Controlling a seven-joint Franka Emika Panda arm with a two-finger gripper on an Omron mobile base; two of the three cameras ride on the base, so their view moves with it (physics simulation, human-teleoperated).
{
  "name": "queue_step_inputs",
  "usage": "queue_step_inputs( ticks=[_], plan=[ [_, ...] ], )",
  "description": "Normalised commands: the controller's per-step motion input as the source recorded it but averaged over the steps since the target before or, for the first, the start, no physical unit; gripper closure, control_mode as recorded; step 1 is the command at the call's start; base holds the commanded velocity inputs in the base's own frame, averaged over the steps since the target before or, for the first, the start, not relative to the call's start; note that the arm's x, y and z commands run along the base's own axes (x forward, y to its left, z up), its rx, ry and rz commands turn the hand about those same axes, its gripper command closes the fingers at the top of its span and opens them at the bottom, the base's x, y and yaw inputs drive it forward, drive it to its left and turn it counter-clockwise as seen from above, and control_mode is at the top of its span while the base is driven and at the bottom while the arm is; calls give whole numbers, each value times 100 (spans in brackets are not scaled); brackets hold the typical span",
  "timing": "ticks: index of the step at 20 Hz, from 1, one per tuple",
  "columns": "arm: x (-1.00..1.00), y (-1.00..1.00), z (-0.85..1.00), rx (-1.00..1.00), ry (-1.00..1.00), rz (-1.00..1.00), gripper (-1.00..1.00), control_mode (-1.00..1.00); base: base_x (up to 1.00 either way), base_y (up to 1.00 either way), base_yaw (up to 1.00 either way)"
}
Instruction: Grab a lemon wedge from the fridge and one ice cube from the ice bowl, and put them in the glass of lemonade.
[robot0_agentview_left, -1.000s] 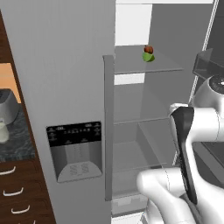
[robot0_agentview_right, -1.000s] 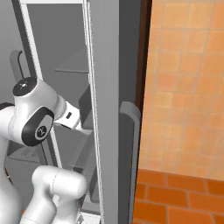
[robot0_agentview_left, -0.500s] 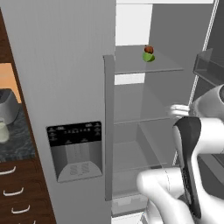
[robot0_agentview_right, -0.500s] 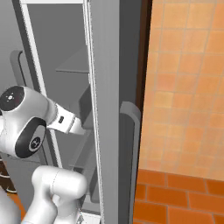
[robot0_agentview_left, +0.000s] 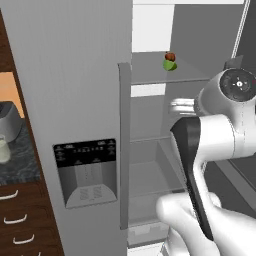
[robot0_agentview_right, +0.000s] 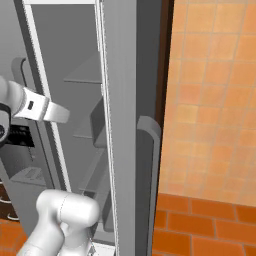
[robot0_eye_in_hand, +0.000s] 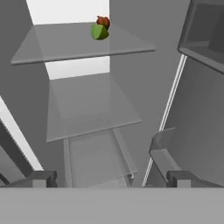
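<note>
The claw (robot0_eye_in_hand: 111, 179) is spread wide and holds nothing; in the hand view its two dark finger tips (robot0_eye_in_hand: 41, 178) stand far apart at the bottom, and between them I see the open inside of the fridge (robot0_agentview_left: 75, 75).

The lemon wedge (robot0_eye_in_hand: 99, 32) is a small yellow-green piece that lies on the upper glass shelf (robot0_eye_in_hand: 52, 46), well above the claw and far ahead of it, slightly to the left of the middle line between the tips. Just behind the wedge, touching it or almost touching it, there is a small red-brown thing (robot0_eye_in_hand: 103, 21); I cannot tell what it is. Below this shelf, nearer to the claw, comes a second glass shelf (robot0_eye_in_hand: 87, 109), and under it a clear drawer (robot0_eye_in_hand: 96, 157) directly in front of the tips. At the right side of the claw the inner face of the open right door (robot0_eye_in_hand: 201, 87) stands with its bins.

In the left base view the white arm (robot0_agentview_left: 220, 135) reaches into the open right half of the fridge, at about the height of the second shelf, and the wedge (robot0_agentview_left: 170, 65) is higher than it. The left door is closed, with the black dispenser panel (robot0_agentview_left: 85, 152) on it. Far to the left of the claw, on the dark counter (robot0_agentview_left: 20, 165), stands the glass of lemonade (robot0_agentview_left: 4, 149) just beside the silver toaster (robot0_agentview_left: 9, 122).
</note>
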Motion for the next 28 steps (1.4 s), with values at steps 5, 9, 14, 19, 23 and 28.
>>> queue_step_inputs(
  ticks=[5, 9, 14, 19, 23, 28],
  plan=[
    [78, -7, 0, 2, -16, 0, -100, -100, 0, 0, 0],
    [92, -49, 0, 0, 0, 3, -100, -100, 0, 0, 0],
    [100, -9, 6, 0, 8, 4, -100, -100, 0, 0, 0],
    [69, 0, 46, 0, 14, 1, -100, -100, 0, 0, 0],
    [64, 0, 49, 0, 1, 0, -100, -100, 0, 0, 0],
    [98, -18, -18, 1, 0, 4, -100, -100, 0, 0, 0]
  ],
)
